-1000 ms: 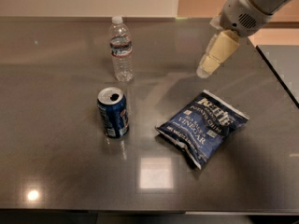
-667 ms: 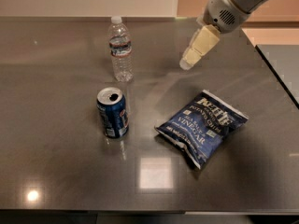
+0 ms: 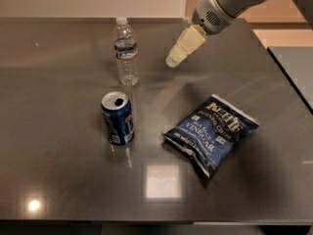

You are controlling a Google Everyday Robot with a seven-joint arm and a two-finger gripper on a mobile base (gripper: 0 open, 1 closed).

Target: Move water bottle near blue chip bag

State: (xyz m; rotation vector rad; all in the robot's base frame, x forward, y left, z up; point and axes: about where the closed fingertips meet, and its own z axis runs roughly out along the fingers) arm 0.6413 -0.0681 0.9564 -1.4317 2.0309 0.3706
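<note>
The water bottle (image 3: 125, 52) stands upright on the dark table, back left of centre; it is clear and ribbed with a white cap and a dark label band. The blue chip bag (image 3: 212, 132) lies flat to the front right, with white "vinegar" lettering. My gripper (image 3: 176, 58) hangs above the table on the arm coming in from the upper right. Its cream tip is to the right of the bottle, about level with the label, and apart from it. It holds nothing.
A blue soda can (image 3: 118, 118) with an opened top stands in front of the bottle, left of the bag. The table's right edge (image 3: 286, 80) runs diagonally at the right. A wall lies beyond the back edge.
My gripper has moved left and slightly down, from above the table's right side toward the water bottle. The bottle, can and bag have not moved.
</note>
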